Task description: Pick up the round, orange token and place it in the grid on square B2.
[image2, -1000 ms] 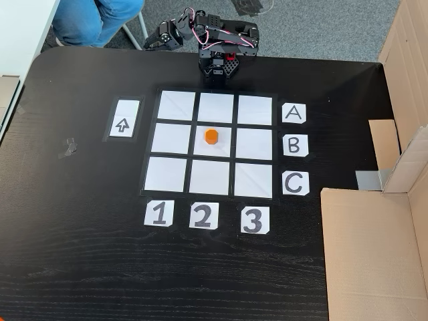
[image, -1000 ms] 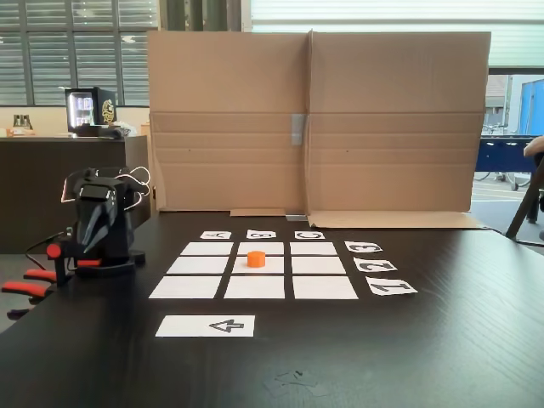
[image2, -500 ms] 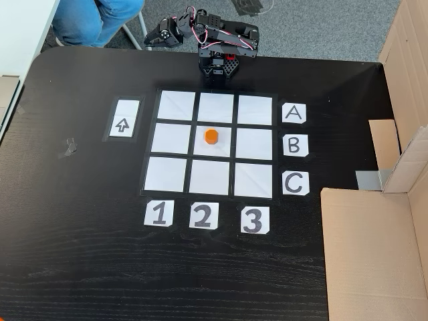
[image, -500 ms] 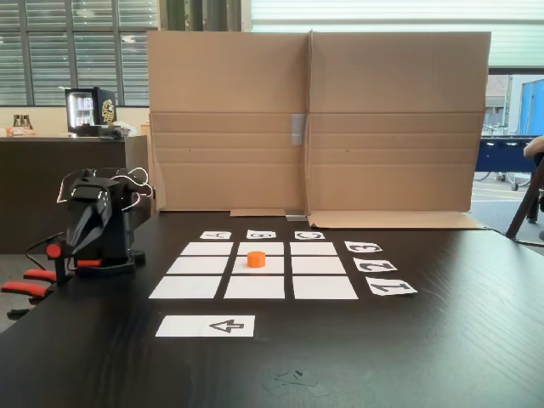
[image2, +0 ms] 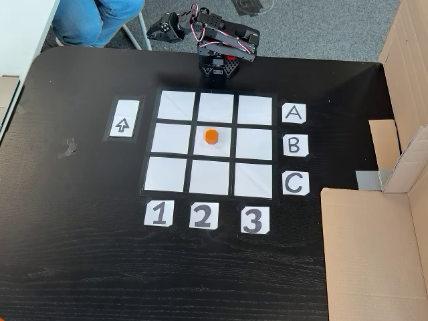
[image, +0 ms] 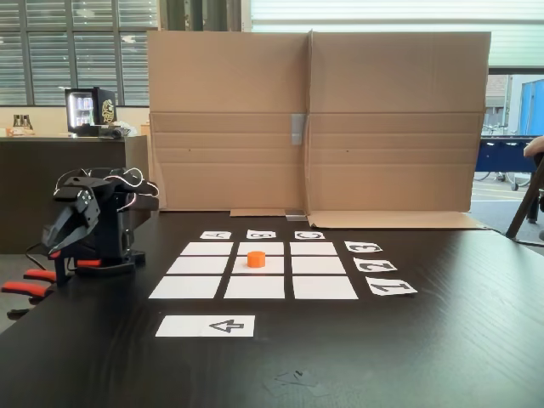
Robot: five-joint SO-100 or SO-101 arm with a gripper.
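An orange token (image2: 211,136) sits on square B2 (image2: 225,142), the centre cell of the grid (image2: 176,172) of nine white sheets on a dark table (image2: 80,254).

The black arm is folded up at the table edge, well apart from the grid, its gripper (image: 58,244) pointing down and away in a fixed view and reaching past the table edge (image2: 155,31) in the other. The jaws hold nothing and touch nothing — they are shut. Letter and number cards edge the grid; a white arrow strip (image: 206,325) lies beside it.
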